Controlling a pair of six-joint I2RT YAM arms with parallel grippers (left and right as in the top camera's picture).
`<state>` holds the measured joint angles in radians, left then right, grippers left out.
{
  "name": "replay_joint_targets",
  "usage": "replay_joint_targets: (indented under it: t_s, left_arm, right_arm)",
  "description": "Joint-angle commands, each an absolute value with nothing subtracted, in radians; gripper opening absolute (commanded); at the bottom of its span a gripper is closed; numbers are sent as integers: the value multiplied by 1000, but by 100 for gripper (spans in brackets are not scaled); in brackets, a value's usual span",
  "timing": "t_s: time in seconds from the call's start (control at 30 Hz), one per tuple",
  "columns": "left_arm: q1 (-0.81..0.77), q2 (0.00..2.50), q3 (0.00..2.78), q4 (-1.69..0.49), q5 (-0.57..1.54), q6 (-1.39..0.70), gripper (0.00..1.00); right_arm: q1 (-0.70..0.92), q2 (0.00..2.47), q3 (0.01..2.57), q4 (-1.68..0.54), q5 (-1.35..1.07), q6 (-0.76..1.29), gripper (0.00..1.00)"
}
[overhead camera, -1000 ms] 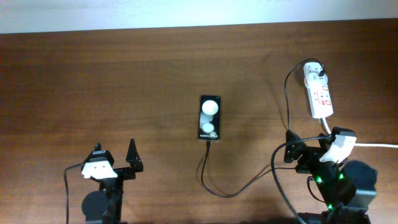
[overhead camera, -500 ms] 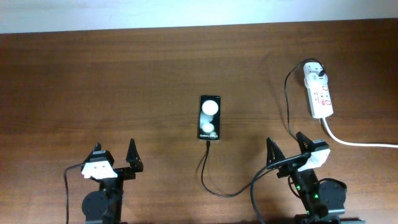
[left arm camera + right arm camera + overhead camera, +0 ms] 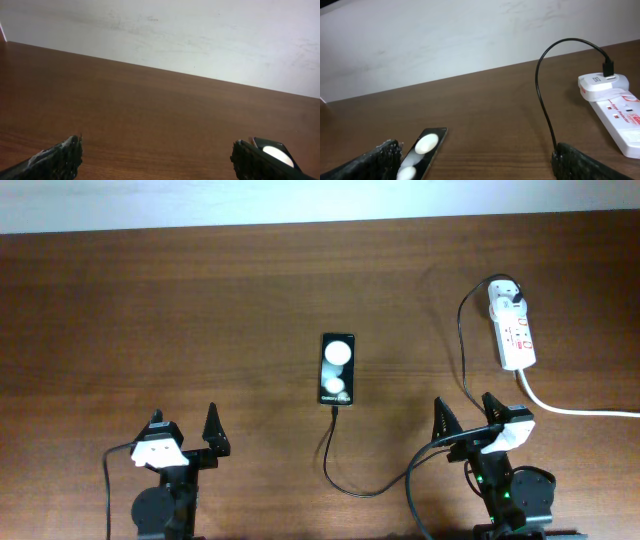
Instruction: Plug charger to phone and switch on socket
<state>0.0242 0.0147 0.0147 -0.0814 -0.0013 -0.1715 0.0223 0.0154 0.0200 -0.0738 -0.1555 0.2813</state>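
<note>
The black phone (image 3: 337, 369) lies at the table's middle, two white circles on its face; it also shows in the right wrist view (image 3: 420, 152) and at the edge of the left wrist view (image 3: 276, 153). The thin black charger cable (image 3: 345, 475) runs from the phone's near end, curves right and goes up (image 3: 542, 95) to the adapter (image 3: 505, 300) plugged into the white socket strip (image 3: 516, 335), also seen in the right wrist view (image 3: 615, 110). My left gripper (image 3: 185, 430) is open and empty at the front left. My right gripper (image 3: 465, 418) is open and empty, below the socket.
The socket's thick white cord (image 3: 580, 410) runs off to the right edge. A pale wall (image 3: 160, 30) stands behind the table's far edge. Brown tabletop (image 3: 150, 310) lies between the left gripper and the phone.
My right arm has come down and shifted a little left and settled there, open. The left arm, phone and cable have not moved.
</note>
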Motion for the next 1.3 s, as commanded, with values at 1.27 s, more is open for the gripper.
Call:
replay_joint_targets:
  t_s: [1.27]
  left_arm:
    - [20, 12, 9, -83, -12, 16, 99]
  right_arm:
    - [33, 3, 6, -64, -169, 214, 99]
